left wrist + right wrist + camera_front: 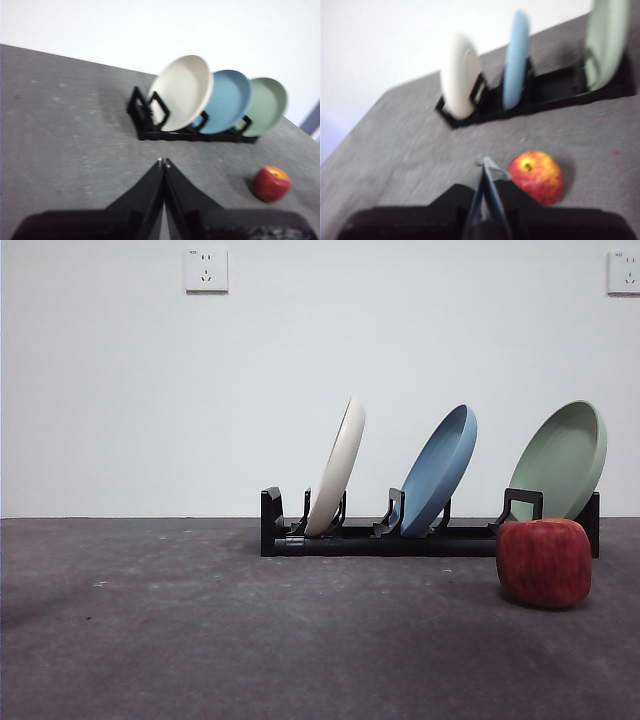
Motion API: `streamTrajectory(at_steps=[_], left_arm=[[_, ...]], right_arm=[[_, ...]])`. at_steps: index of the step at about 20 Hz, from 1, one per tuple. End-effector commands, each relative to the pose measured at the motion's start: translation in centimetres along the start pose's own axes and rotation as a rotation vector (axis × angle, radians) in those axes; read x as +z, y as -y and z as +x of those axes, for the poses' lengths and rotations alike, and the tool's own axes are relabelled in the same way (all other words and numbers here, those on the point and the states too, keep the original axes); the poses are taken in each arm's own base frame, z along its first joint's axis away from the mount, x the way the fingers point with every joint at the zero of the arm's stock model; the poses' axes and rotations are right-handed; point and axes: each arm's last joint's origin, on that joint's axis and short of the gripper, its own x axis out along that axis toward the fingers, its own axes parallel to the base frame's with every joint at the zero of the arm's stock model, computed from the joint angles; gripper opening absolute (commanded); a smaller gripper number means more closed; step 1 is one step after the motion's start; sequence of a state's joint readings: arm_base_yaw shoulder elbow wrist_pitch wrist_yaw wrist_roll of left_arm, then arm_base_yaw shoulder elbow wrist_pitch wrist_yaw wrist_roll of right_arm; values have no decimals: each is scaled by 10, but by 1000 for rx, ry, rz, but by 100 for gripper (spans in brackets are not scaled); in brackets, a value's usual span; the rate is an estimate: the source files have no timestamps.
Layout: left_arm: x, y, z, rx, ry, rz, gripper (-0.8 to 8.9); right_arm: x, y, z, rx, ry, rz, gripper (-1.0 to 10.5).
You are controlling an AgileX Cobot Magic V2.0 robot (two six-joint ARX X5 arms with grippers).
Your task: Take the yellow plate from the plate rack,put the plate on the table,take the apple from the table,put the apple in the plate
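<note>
Fingers of both grippers are pressed together and hold nothing: the left gripper hangs above bare table short of the rack, and the right gripper hangs well back from the apple. Neither arm shows in the front view. Judging by this, the first step, taking the yellow plate out of the plate rack, has not yet begun. That plate, cream with a faint yellow tint, stands on edge in the rack's left end slot, its lower rim down between the prongs. From the front it is seen nearly edge-on, a long thin shape running almost vertically and tilted so its top leans to the right; its hollow face appears to look toward the left wrist camera's side. Next along the rack stand a blue plate and then a pale green plate, both leaning the same way. The apple, red and blocky, sits on the dark grey table in front of the rack's right end, below the green plate. The next move probably calls for one gripper to spread its fingers, close over the cream plate's upper rim, and lift it along its lean clear of the prongs without knocking the blue plate.
</note>
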State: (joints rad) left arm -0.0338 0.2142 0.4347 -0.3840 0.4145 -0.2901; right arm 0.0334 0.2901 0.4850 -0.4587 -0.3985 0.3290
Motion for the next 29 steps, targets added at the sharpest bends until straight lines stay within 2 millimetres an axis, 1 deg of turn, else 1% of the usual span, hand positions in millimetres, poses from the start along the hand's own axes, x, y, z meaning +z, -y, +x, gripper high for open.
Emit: streamTrajectory(at_steps=[1, 5, 10, 15, 17, 18, 19, 20, 21, 22, 23, 24, 29], left_arm=[[16, 6, 1, -47, -56, 80, -8], [36, 13, 5, -130, -160, 135, -8], [53, 20, 9, -257, -279, 181, -8], [66, 24, 10, -295, -349, 196, -8], [70, 25, 9, -292, -340, 204, -7], [70, 26, 9, -285, -337, 207, 3], [71, 26, 9, -283, -338, 205, 35], [71, 25, 9, -271, -339, 206, 154], [71, 25, 9, -245, -340, 196, 329], [71, 24, 9, -225, -341, 189, 483], [71, 24, 9, -225, -341, 189, 534], [71, 24, 9, -230, -338, 190, 533], [78, 24, 14, -232, -293, 176, 533]], right_arm=[[19, -11, -6, 39, -70, -138, -12], [41, -22, -12, 46, -194, -233, -12], [62, -34, -21, 57, -321, -344, -12], [71, -41, -29, 72, -437, -363, -12], [71, -41, -29, 66, -450, -362, -11], [72, -41, -29, 66, -442, -365, 10], [72, -41, -28, 66, -433, -368, 40], [73, -41, -28, 61, -425, -366, 148], [74, -41, -28, 51, -421, -362, 319], [74, -41, -28, 30, -421, -356, 517], [74, -40, -28, 14, -421, -353, 671], [74, -40, -28, 8, -422, -345, 698], [74, -40, -28, 9, -422, -346, 693]])
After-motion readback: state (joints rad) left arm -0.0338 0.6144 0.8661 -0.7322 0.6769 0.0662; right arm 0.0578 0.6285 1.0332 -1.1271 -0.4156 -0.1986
